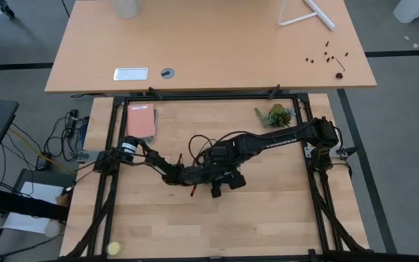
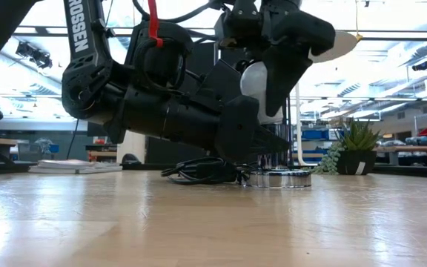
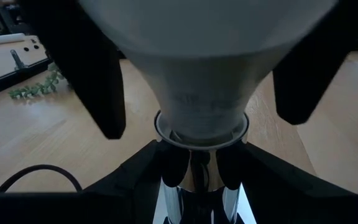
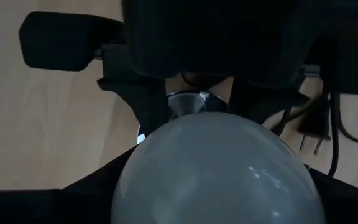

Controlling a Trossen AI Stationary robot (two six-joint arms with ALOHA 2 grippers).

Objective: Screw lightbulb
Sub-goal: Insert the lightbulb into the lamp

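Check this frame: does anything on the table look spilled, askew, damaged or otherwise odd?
Nothing looks damaged or spilled. The lightbulb stands upright with its base in the socket. The right end effector flanks the glass, the left end effector sits at the socket. The black cord lies loosely bunched beside it, which is untidy but harmless.

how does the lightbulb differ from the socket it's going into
The lightbulb is matte white and pear-shaped; the socket is shiny, metallic and a low round disc. The lightbulb stands upright above the table between the right gripper fingers; the socket rests flat on the table, with the left gripper fingers at its neck. Both are round.
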